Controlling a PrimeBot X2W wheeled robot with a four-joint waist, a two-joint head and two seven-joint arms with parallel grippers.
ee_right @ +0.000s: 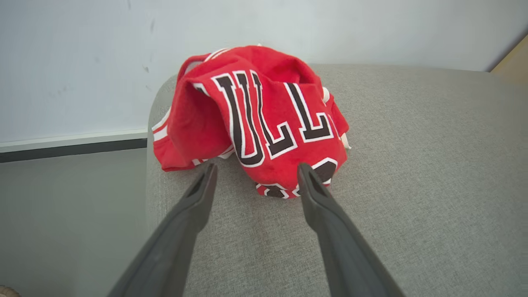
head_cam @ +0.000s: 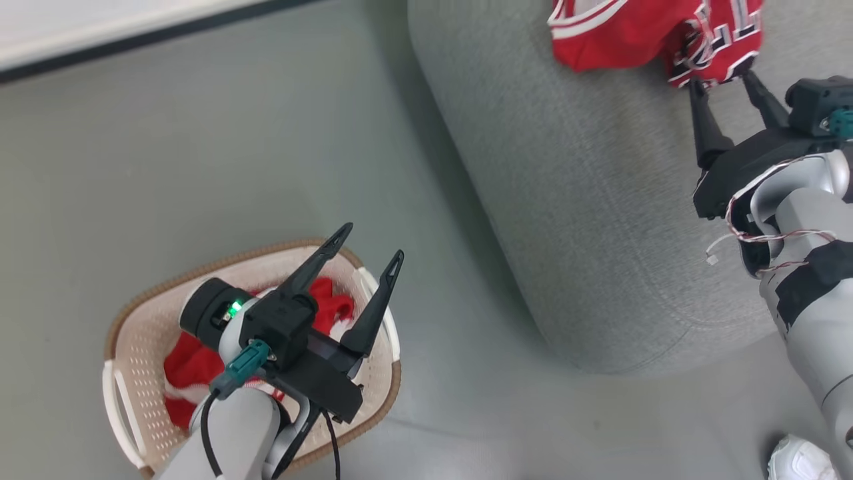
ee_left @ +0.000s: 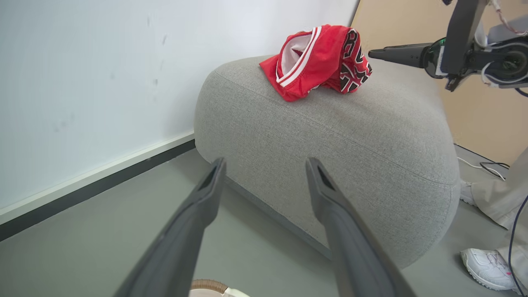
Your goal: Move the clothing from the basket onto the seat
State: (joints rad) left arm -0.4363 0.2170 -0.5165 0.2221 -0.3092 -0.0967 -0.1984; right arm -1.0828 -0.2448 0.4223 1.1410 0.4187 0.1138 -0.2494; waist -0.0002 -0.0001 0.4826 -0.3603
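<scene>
**Red on grey: one jersey [head_cam: 656, 33] lies on the seat [head_cam: 600, 200], more red in the basket [head_cam: 136, 333]**

Grey woven fabric covers the seat, a big rounded cushion standing on the floor [head_cam: 200, 167] close to a pale wall [ee_left: 82, 82]. On the floor beside the seat, a little apart from it, stands the cream perforated basket with its brown rim. The jersey lies crumpled on top of the seat near its far edge, black-and-white lettering showing. A second red garment [head_cam: 190, 367] lies inside the basket, partly hidden by the left arm. The left gripper [head_cam: 373, 241] hangs over the basket, its fingers spread wide and pointing toward the seat, nothing between them. The right gripper [head_cam: 721, 79] is over the seat top, fingers parted and empty, their tips at the jersey's near edge; whether they touch it I cannot tell. A person's white shoe [head_cam: 796, 460] is on the floor just beside the seat.
</scene>
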